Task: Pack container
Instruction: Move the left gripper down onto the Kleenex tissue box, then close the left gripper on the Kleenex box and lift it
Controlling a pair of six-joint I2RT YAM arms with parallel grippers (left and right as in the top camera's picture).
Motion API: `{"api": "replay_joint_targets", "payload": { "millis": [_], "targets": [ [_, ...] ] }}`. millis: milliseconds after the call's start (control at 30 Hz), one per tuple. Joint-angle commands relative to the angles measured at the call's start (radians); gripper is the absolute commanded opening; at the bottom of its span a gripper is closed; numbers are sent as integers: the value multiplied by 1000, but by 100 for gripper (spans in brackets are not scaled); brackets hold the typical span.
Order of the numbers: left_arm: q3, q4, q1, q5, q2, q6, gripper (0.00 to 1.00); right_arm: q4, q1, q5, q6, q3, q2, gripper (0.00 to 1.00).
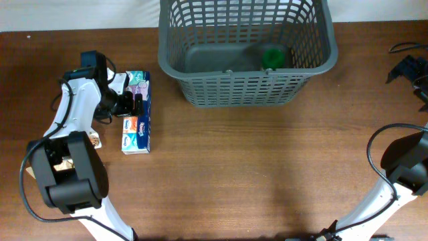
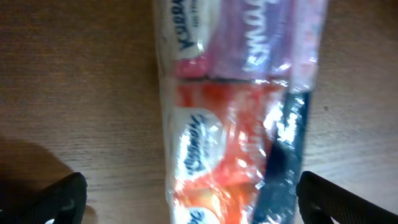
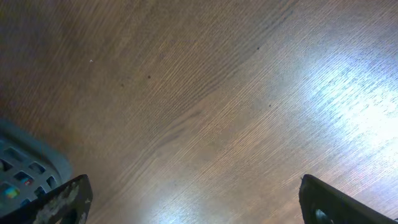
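The container, a dark grey lattice basket (image 1: 247,87), stands at the table's far middle. A green-lidded jar (image 1: 271,57) lies inside it. A plastic-wrapped pack of tissue packets (image 1: 137,120), purple, orange and blue, lies flat on the table left of the basket. My left gripper (image 1: 131,102) is open and hovers over this pack; in the left wrist view the pack (image 2: 236,124) fills the space between the spread fingers (image 2: 196,208). My right gripper (image 1: 409,69) is open and empty at the far right, over bare wood (image 3: 196,199). A basket corner (image 3: 25,165) shows in the right wrist view.
Small tan objects (image 1: 94,140) lie partly hidden under my left arm near the table's left edge. A dark cable (image 1: 403,47) lies at the far right edge. The wooden table (image 1: 254,174) stretches in front of the basket.
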Motion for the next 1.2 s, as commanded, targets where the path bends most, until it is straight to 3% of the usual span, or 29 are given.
{"api": "replay_joint_targets", "payload": {
  "millis": [0,300,500,1167],
  "targets": [
    [6,17,-1,-20,22,-32,99,0,0,-9,11,-5,-13,99],
    [6,36,-86,-25,23,-35,100,0,0,-9,11,-5,-13,99],
    [6,43,-145,-152,23,-67,100,0,0,-9,11,-5,-13,99],
    [6,44,-115,-164,78,-96,100,0,0,-9,11,-5,-13,99]
  ]
}}
